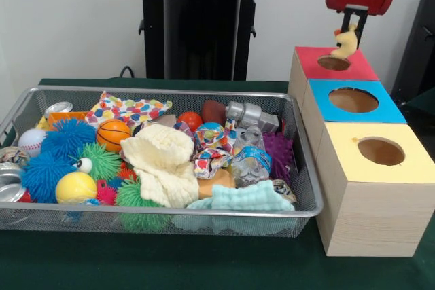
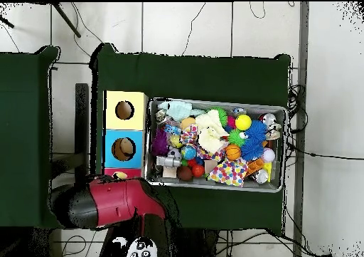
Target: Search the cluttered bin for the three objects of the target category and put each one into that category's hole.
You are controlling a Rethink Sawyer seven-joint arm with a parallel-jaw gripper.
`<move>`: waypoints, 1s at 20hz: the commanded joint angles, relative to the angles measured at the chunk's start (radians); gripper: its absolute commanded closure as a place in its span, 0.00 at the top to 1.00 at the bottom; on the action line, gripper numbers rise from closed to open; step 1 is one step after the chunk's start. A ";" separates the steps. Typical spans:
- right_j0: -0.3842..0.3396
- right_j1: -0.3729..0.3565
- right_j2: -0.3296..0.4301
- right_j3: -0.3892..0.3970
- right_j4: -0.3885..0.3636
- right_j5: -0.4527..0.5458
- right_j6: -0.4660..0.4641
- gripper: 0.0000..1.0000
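Note:
My gripper [image 1: 351, 24] hangs at the right, over the red-topped box, shut on a pale yellow plush toy [image 1: 346, 43]. The toy hangs just above the red-topped hole [image 1: 333, 63]. In the overhead view the red arm [image 2: 114, 201] covers most of that box; a bit of pale yellow [image 2: 119, 174] shows at its edge. The wire mesh bin [image 1: 309, 210] lies left of the boxes, full of clutter. An orange-brown soft thing [image 1: 216, 181] lies half under a cream cloth [image 1: 163, 161] in the bin's middle. No third plush toy is in sight.
The blue-topped hole [image 1: 353, 100] and yellow-topped hole [image 1: 380, 151] sit nearer the camera in the same row of boxes. The bin holds spiky balls [image 1: 68, 137], a small basketball [image 1: 113, 134], a yellow ball [image 1: 75, 187], cans, cloths and a grey toy [image 1: 250, 115].

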 commanded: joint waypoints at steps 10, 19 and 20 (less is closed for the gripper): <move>-0.061 -0.010 0.035 -0.042 0.039 0.035 0.089 0.00; -0.068 -0.025 0.037 -0.017 0.030 0.021 0.091 0.00; -0.061 -0.023 0.032 -0.020 0.026 0.023 0.096 0.00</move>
